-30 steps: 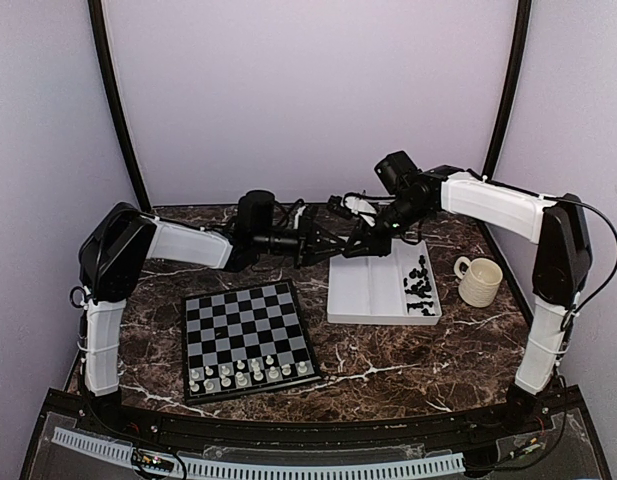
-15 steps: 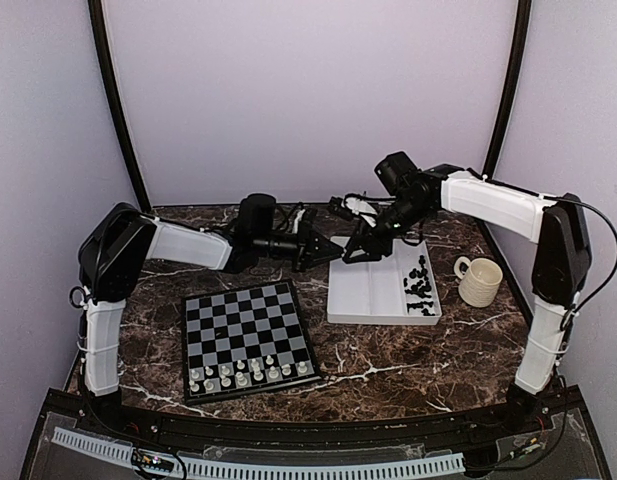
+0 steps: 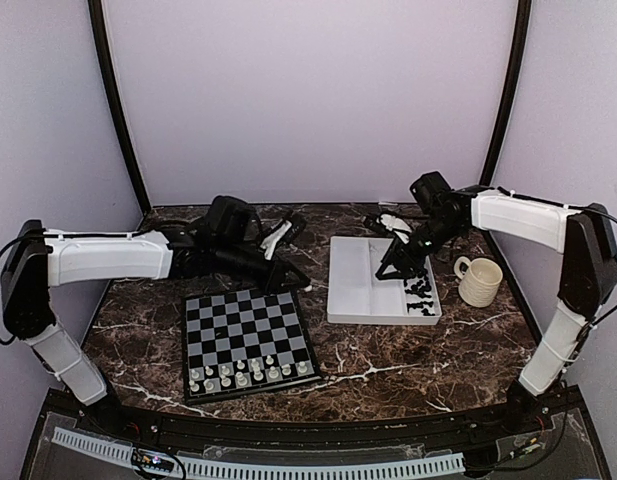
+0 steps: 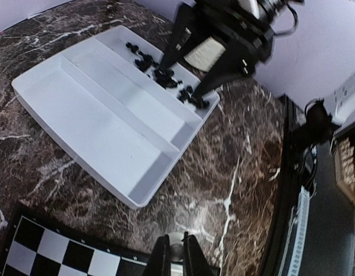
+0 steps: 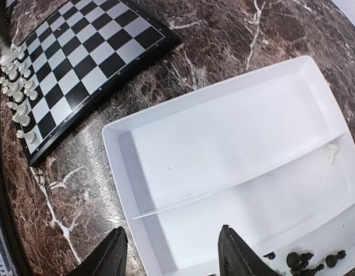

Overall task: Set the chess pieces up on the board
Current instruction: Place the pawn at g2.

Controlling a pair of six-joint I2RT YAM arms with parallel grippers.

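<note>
The left pincer [image 4: 176, 241] is clamped on a small white plastic chessman [image 4: 176, 252], its two fingers pressed together around it. It hangs just above the far right corner of the flat black-and-grey chequered chessboard [image 3: 248, 338]. A second ago it was farther right, tip to tip with the right pincer [image 5: 172, 230] near the far left corner of the white rectangular three-compartment plastic tray [image 3: 353, 292], and its arm was folded. Now that arm is raised and bent, its elbow out past the counter's left edge.

The right pincer has drawn back to the right and its fingers have opened. They stand wide apart with nothing between them, above the tray's middle compartment. Close by, the tiny black plastic chessmen [image 3: 420, 285] lie in a loose heap in the right compartment. One stray white piece [image 5: 333, 152] lies in the tray just beside a divider.

The other white chessmen [image 3: 250, 373] stand in the rows along the chessboard's near edge. The chessboard sits toward the near left of the dark marbled counter [image 3: 388, 350]. The tray lies to its right, apart from it, with a strip of bare marble between them. A broader band of marble runs from the tray to the counter's near edge. The cream ribbed mug [image 3: 479, 281] stands just off the tray's right side, near the counter's right edge.
</note>
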